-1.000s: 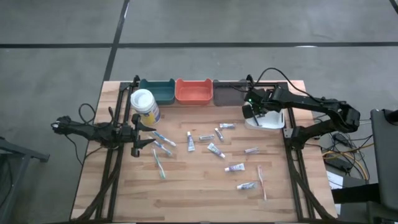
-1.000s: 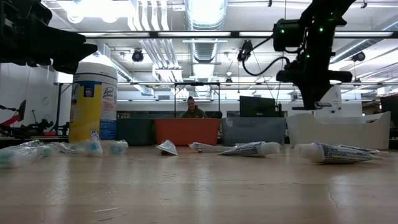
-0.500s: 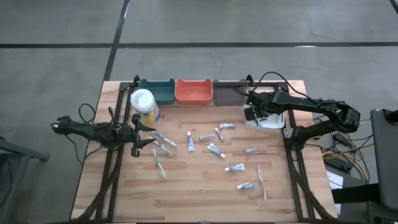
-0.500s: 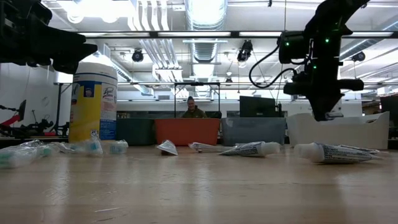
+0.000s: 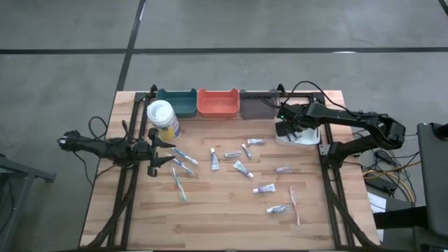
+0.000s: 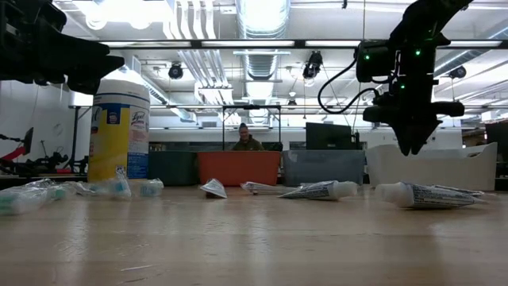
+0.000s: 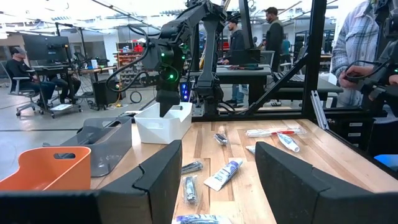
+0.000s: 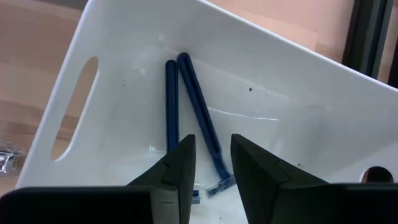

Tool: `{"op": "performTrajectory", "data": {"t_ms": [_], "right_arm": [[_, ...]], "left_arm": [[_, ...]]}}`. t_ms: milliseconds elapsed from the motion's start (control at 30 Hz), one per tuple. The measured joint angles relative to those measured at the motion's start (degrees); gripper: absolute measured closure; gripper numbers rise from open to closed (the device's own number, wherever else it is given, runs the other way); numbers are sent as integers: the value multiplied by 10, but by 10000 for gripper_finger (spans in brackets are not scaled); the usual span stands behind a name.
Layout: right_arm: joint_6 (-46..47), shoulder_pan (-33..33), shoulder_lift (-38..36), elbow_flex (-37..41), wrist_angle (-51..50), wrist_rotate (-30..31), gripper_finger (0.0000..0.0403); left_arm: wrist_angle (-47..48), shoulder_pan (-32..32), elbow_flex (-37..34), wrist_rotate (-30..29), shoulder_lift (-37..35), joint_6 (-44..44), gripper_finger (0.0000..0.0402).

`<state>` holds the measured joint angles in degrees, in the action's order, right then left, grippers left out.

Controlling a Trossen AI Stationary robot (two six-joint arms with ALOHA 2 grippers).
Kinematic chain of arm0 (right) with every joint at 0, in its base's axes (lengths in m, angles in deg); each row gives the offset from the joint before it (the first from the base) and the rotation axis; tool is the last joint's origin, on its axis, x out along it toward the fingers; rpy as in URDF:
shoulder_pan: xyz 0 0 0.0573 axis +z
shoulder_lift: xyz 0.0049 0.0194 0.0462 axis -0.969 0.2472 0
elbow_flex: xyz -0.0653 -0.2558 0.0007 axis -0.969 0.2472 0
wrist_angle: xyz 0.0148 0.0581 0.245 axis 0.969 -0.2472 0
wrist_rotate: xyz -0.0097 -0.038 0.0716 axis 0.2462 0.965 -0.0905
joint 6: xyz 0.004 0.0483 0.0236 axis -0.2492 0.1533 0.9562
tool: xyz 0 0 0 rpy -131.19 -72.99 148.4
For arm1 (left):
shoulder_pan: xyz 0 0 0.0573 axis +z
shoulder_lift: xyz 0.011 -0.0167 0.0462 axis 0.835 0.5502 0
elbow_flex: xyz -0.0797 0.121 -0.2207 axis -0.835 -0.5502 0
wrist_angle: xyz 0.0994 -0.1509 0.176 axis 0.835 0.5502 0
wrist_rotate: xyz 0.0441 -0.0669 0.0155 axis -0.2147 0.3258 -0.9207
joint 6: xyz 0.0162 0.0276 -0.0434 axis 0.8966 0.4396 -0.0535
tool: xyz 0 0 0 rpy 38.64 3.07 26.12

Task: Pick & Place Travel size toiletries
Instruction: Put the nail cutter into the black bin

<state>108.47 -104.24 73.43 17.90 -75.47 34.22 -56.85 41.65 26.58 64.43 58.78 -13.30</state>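
The right gripper (image 5: 283,129) hangs over the white bin (image 5: 305,138) at the table's (image 5: 210,210) right edge, near the far right corner, its fingers (image 8: 171,168) a narrow gap apart and holding nothing. Through that gap the wrist view shows two dark blue razors (image 8: 193,124) lying side by side on the bin's floor, so the drop into this bin looks done and the arm is at the end of a place step.

The left gripper (image 5: 155,150) waits at the table's left edge beside the wipes canister (image 5: 162,119), its fingers (image 7: 155,180) wide apart and empty.

Most of the toiletries lie loose on the wood. A cluster of mini tubes (image 5: 215,159) sits about the middle of the table, with one tube (image 5: 255,141) just beside the white bin and others (image 5: 264,187) toward the near right. A pink toothbrush (image 5: 293,199) lies near the right edge, and a teal toothbrush (image 5: 179,184) with more pieces lies close to the left gripper. The teal bin (image 5: 176,102), orange bin (image 5: 218,102) and grey bin (image 5: 257,103) line the far edge.

By my reading the task is at an early-to-middle stage. The next move calls for the right arm to rise clear of the bin's wall, open wider, and swing to a nearby item, the tube beside the white bin being the closest. It lies flat, so the fingers need to straddle its narrow width and come down close to the wood
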Motion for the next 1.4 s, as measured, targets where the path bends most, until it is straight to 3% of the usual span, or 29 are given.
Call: {"op": "performTrajectory", "data": {"t_ms": [700, 1033, 1400], "right_arm": [[3, 0, 0, 0, 2, 0, 319], [3, 0, 0, -1, 31, 1, 309], [-14, 1, 0, -50, 12, 2, 326]], "left_arm": [[0, 0, 0, 0, 0, 0, 193], [0, 0, 0, 0, 0, 0, 193], [0, 0, 0, 0, 0, 0, 193]]}}
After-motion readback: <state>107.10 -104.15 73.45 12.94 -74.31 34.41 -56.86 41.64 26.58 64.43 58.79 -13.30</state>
